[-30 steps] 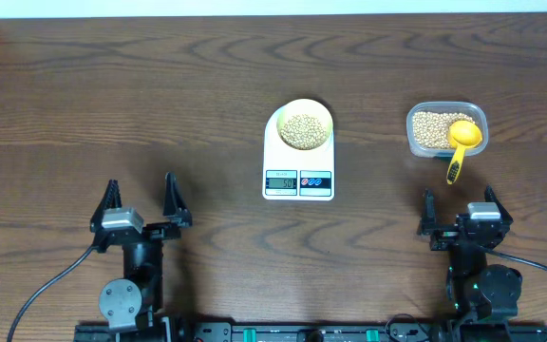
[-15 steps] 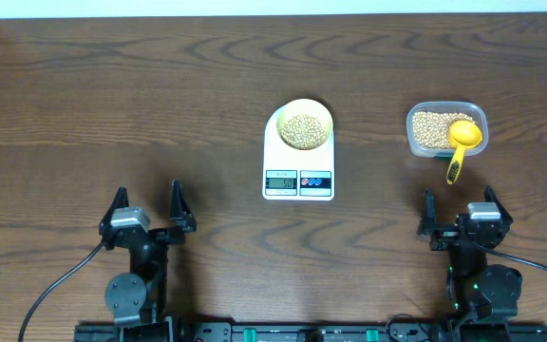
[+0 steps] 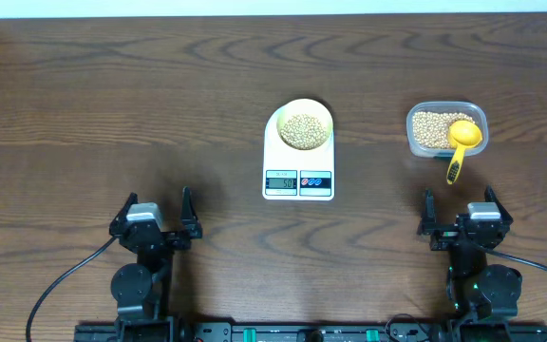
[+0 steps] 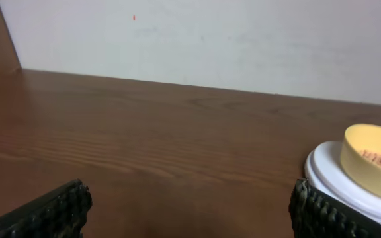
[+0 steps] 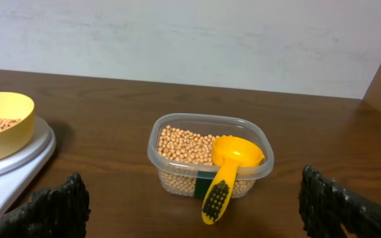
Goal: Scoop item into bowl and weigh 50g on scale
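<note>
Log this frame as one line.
left claw: open, empty | right claw: open, empty | bowl: on scale, holds beans | scoop: resting in tub

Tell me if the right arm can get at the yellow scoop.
Probably yes: the right gripper sits open facing the scoop, whose handle juts over the tub rim toward it, nothing between.

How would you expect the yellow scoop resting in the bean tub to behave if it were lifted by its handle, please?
The scoop looks like rigid moulded plastic, so probably stiff and light. Its dark ribbed handle insert should help against slipping. It leans on the tub rim with the handle overhanging, so a nudge may tip it out.
</note>
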`<state>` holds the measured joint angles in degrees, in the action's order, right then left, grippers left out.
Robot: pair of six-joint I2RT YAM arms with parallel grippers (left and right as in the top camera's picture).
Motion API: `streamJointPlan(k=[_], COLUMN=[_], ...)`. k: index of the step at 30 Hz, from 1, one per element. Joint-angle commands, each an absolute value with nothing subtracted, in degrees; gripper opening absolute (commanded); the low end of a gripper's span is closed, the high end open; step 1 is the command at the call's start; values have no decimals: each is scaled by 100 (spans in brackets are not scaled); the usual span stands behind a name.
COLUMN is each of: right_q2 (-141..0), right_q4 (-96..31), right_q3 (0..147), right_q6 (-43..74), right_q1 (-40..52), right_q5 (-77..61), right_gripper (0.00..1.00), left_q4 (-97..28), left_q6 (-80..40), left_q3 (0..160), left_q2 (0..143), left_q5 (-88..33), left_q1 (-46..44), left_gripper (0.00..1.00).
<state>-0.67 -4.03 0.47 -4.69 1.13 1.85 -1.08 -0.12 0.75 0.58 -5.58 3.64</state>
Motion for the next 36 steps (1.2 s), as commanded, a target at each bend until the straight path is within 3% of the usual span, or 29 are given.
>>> streamJointPlan(k=[1, 36], right_q2=[-32, -32], right_q4=[-425, -425], right_q3=[30, 30], right_q6=[-521, -521], right_q1=[117, 117], right_q5=[178, 178], right_gripper=[99, 99], left_q4=[-377, -364], left_q6=[427, -25], left_q3=[23, 23], left_q2=[8, 21], left_q5=[-663, -676], left_q1=[340, 303], left_gripper=[98, 98])
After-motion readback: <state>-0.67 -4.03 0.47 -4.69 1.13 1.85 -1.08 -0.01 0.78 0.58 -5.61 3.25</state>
